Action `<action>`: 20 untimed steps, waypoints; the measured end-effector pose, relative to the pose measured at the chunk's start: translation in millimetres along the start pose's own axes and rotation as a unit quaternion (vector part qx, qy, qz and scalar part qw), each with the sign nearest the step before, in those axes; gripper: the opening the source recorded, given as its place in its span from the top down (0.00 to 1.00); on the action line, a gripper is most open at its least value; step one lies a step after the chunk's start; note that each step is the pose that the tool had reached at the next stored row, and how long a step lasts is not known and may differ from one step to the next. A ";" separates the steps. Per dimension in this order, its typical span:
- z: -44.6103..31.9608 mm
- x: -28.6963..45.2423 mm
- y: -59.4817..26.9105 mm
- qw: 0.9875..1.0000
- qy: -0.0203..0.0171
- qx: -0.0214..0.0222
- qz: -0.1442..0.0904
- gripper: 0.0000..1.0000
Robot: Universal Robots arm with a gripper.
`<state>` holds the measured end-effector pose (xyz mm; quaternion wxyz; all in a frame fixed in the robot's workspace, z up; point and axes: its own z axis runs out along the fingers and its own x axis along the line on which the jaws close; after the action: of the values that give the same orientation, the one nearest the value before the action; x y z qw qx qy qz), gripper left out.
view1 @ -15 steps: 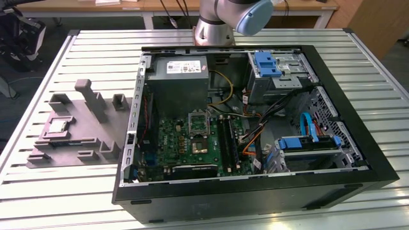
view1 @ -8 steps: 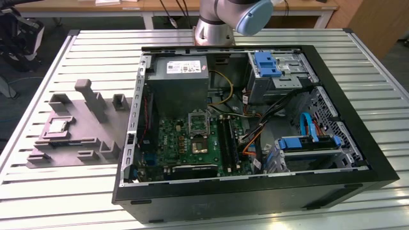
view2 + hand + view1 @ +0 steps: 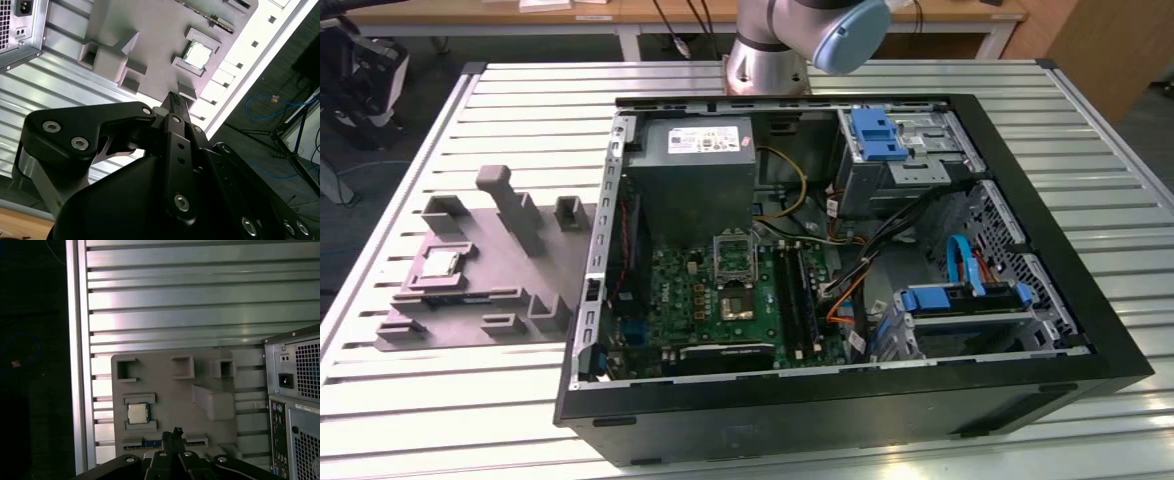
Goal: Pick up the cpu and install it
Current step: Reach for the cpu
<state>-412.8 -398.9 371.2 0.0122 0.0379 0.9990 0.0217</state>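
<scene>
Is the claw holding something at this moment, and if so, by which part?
Nothing is held. The claw is shut with nothing between its tips; the cpu lies in its recess of the grey tray, apart from the claw.

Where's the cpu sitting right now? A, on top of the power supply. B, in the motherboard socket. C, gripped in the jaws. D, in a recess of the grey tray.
D: the cpu lies in a recess of the grey tray, outside the computer case and apart from the jaws.
</scene>
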 end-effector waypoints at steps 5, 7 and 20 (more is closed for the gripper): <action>0.0 1.8 -0.1 1.000 0.000 0.000 0.000 0.89; 0.1 2.5 -0.2 1.000 0.000 0.000 0.000 0.89; 0.1 7.2 -0.6 1.000 0.000 0.000 0.000 0.89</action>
<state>-419.9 -399.0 370.9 0.0122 0.0379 0.9990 0.0218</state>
